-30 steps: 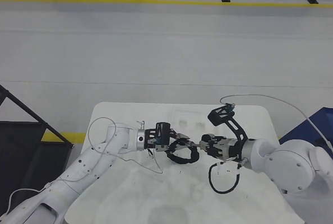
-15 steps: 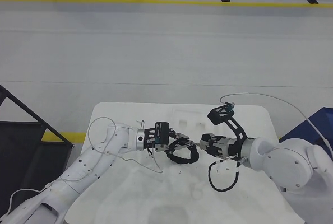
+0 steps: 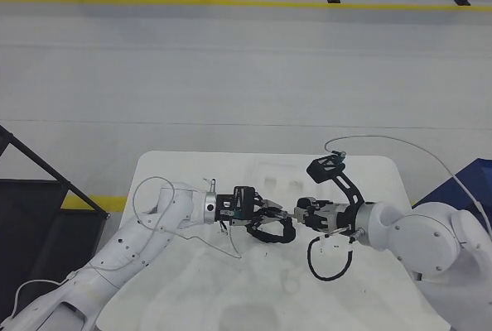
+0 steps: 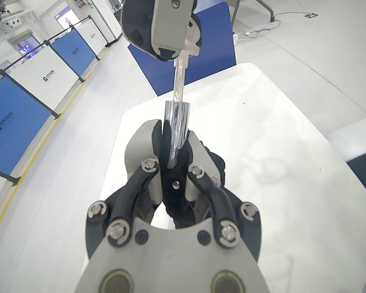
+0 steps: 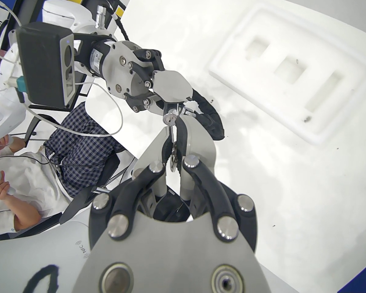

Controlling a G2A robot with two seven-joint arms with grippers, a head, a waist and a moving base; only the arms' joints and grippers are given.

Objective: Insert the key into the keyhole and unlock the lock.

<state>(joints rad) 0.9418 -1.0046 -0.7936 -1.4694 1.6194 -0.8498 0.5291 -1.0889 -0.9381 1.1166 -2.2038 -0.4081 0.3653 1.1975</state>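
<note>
So the left gripper (image 4: 170, 137) is clamped on the chrome barrel of the lock (image 4: 176, 117), holding it up off the table (image 4: 262, 117) with the black cable (image 5: 212, 120) dangling in a loop underneath. The right gripper (image 5: 176, 126) is pinched on the head of the key (image 4: 180, 76), and the blade runs straight down to the keyhole (image 5: 170, 119). The tip looks like it's right at the mouth or just inside, but I honestly can't tell how deep it sits. What I'd worry about: both pieces are held in mid-air, so any small angle mismatch between blade and barrel could jam the key or lever the barrel sideways in the left pads. The barrel is smooth and round, so when the key gets turned I'd guess the whole lock might spin in the grip instead of the cylinder turning. The key is only held by its thin head, so it could also twist or slip between the right fingers if pushed hard. As for writing, the blue and white barrier panels (image 4: 21, 105) in the room behind carry a small logo and lettering; nothing readable shows on the lock or key themselves.
</note>
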